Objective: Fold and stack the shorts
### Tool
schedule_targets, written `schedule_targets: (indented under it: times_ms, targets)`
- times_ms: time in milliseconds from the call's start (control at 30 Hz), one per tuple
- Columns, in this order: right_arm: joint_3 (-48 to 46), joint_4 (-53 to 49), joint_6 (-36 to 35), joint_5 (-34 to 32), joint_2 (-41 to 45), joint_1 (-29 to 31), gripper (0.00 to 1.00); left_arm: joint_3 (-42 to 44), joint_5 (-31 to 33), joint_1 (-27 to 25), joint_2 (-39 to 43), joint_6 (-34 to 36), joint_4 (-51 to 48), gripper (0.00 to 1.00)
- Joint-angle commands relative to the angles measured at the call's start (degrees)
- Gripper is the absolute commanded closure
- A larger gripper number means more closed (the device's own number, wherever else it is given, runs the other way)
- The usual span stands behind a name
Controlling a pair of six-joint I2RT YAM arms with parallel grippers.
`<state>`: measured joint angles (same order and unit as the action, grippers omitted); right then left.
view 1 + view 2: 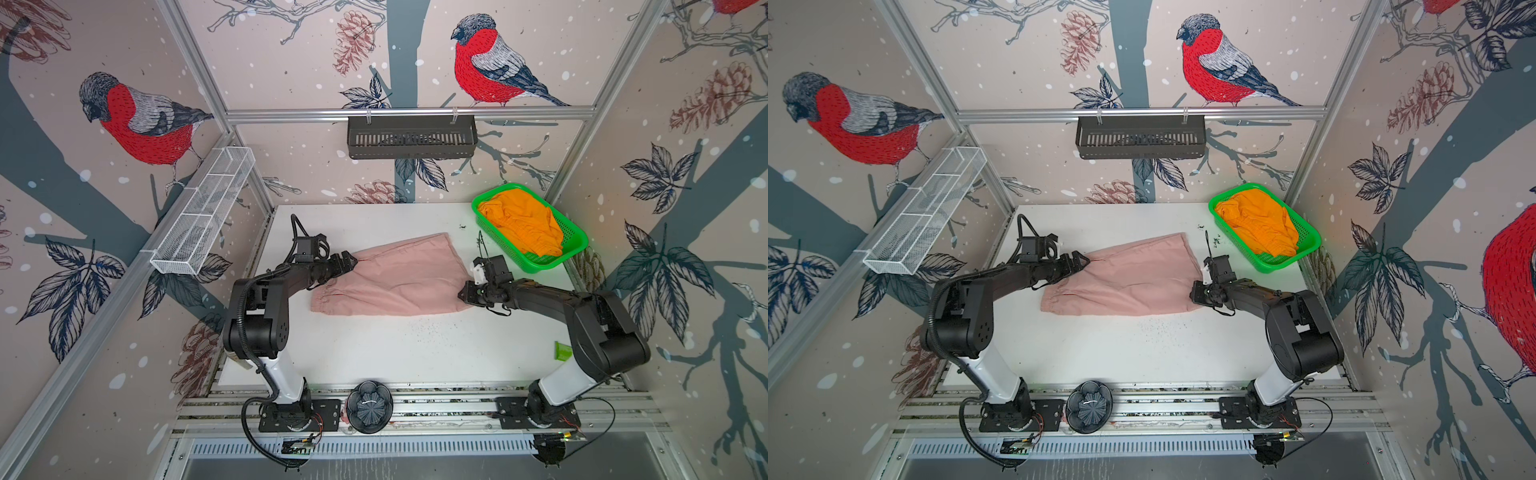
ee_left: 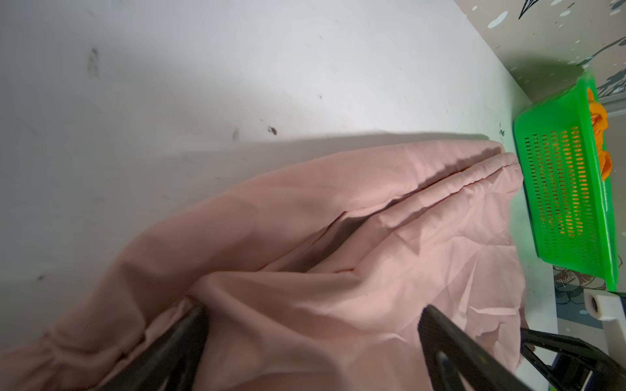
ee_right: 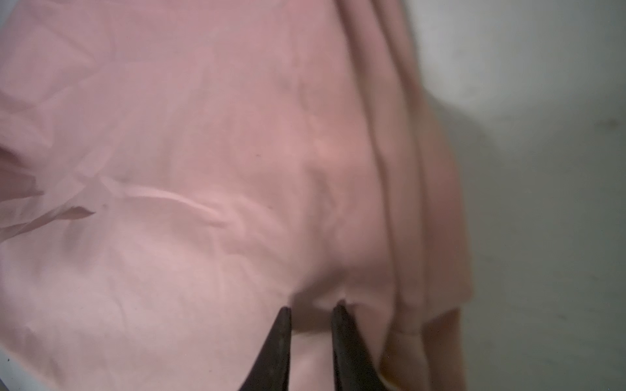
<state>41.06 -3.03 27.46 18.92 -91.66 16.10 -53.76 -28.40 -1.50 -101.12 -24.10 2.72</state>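
Note:
The pink shorts (image 1: 395, 278) (image 1: 1125, 278) lie flat across the middle of the white table, waistband to the left. My left gripper (image 1: 351, 262) (image 1: 1084, 261) is at their far left corner; in the left wrist view it (image 2: 313, 315) stands wide open over the rumpled pink cloth (image 2: 338, 237). My right gripper (image 1: 462, 294) (image 1: 1194, 293) sits at the near right corner of the shorts. In the right wrist view it (image 3: 311, 308) has its jaws close together with nothing pinched between them. The orange shorts (image 1: 523, 226) (image 1: 1258, 226) (image 2: 598, 115) lie crumpled in the basket.
The green mesh basket (image 1: 544, 264) (image 1: 1273, 266) (image 2: 569, 189) stands at the table's back right corner. A white wire tray (image 1: 203, 212) hangs on the left wall, a black shelf (image 1: 411, 137) on the back rail. A dark round dish (image 1: 369, 405) sits on the front rail.

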Motion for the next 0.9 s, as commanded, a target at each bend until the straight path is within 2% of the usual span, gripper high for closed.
schedule_targets:
  times_ms: [0,167,233,333,433,500,633,733,867]
  targets:
    - [-1.5,0.0,0.1,-1.6,0.6,-3.2,0.76,0.9,-0.7,-2.6,-0.3,-1.3,3.4,0.02]
    - [-0.5,-3.1,-3.1,-1.8,2.9,-7.9,0.75,-1.7,3.9,-4.7,2.6,0.6,-3.4,0.02]
    - [1.7,-5.3,-4.7,-2.9,4.4,-8.4,0.71,-3.9,7.2,-4.7,6.2,0.8,-7.0,0.02]
    - [6.8,-7.9,-9.2,-3.3,6.8,-6.7,0.62,-10.3,15.6,-4.4,11.3,1.3,-15.0,0.02]
    - [13.1,-10.1,-15.6,-6.3,7.6,0.7,0.55,-15.6,24.9,-3.1,14.1,-0.5,-24.3,0.02]
    - [17.4,-10.4,-19.3,-9.1,6.5,7.6,0.50,-18.5,24.3,-0.5,15.4,0.1,-29.9,0.02]
    - [23.7,-7.4,-25.5,-11.2,2.8,19.1,0.45,-20.5,20.4,4.3,19.2,1.6,-36.1,0.02]
    - [27.4,-3.9,-29.0,-13.7,-0.8,26.1,0.44,-19.7,21.6,5.2,23.5,3.2,-37.1,0.02]
    - [34.5,-4.0,-33.4,-12.9,-7.7,32.6,0.42,-17.9,21.5,5.2,29.4,5.6,-36.8,0.02]
